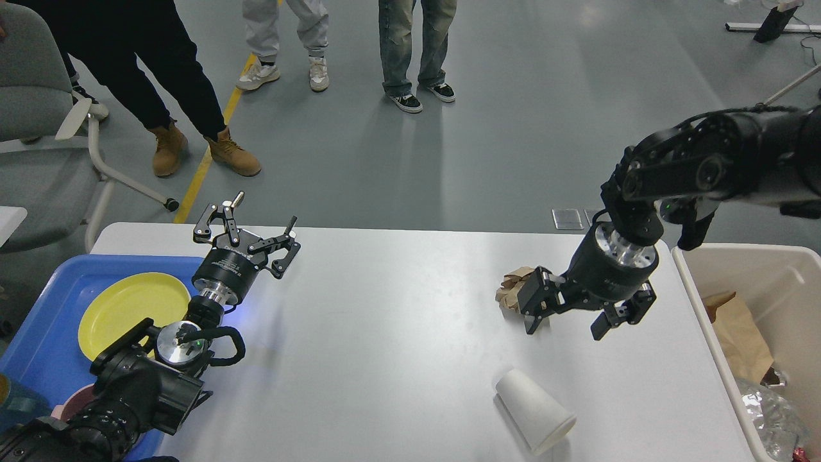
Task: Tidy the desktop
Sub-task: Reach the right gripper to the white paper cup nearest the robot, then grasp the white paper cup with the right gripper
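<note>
Desktop (397,333), yellow plate (128,308) in blue tray (58,289)

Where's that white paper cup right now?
In the head view, the white paper cup lies on its side on the desktop, near the front edge, right of centre, below the right claw.

On your tabletop (397,333), the tray (45,308) sits at nine o'clock with a plate (128,308) in it. The crumpled paper (513,289) lies toward two o'clock, the tipped cup (535,410) at five, and the bin (757,321) stands just beside the three o'clock edge.
</note>
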`<control>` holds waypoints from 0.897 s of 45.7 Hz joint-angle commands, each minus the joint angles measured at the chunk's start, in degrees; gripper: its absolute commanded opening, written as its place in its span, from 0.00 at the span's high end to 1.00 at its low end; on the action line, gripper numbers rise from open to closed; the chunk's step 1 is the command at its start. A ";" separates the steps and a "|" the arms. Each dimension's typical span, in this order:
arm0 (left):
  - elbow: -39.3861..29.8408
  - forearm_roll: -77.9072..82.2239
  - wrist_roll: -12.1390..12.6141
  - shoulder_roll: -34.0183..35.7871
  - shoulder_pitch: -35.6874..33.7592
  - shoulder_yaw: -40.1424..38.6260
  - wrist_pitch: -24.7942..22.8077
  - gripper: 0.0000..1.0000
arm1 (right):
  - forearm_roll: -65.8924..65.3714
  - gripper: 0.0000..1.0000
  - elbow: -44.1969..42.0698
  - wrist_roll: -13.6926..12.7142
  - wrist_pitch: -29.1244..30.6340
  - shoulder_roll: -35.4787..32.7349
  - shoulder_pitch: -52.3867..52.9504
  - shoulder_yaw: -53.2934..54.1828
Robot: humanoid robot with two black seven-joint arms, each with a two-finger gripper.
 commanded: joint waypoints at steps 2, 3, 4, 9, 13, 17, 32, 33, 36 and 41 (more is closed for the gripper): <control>0.00 0.00 0.00 0.00 0.01 0.00 0.00 0.04 | -0.17 0.01 -0.06 -3.91 -5.99 3.50 -4.50 -0.20; 0.00 0.00 0.00 0.00 0.01 0.00 0.00 0.04 | -0.34 0.01 -0.15 -4.26 -6.17 4.12 -5.20 -0.20; 0.00 0.00 0.09 0.00 0.01 0.00 0.00 0.04 | -0.69 0.01 -0.24 -4.53 -6.51 4.73 -6.16 -0.20; 0.00 0.00 0.00 0.00 0.01 0.00 0.00 0.04 | -3.94 0.01 -1.47 -4.71 -12.04 8.42 -10.82 -0.29; 0.00 0.00 0.00 0.00 0.01 0.00 0.00 0.04 | -6.49 0.01 -1.38 -4.71 -17.85 10.62 -14.51 -0.38; 0.00 0.00 0.00 0.00 0.01 0.00 0.00 0.04 | -7.02 0.01 -1.29 -4.80 -20.05 11.94 -16.02 -0.29; 0.00 0.00 0.00 0.00 0.01 0.00 0.00 0.04 | -15.19 0.17 -1.38 -4.88 -25.94 13.35 -20.41 -0.38; 0.00 0.00 0.00 0.00 0.01 0.00 0.00 0.04 | -15.55 0.18 -1.38 -4.88 -26.03 13.35 -20.67 -0.38; 0.00 0.00 0.00 0.00 0.01 0.00 0.00 0.04 | -15.64 0.22 -1.56 -5.41 -26.21 13.35 -21.55 -0.38; 0.00 0.00 0.00 0.00 0.01 0.00 0.00 0.04 | -15.64 0.25 -2.17 -6.82 -26.29 13.35 -22.43 -0.29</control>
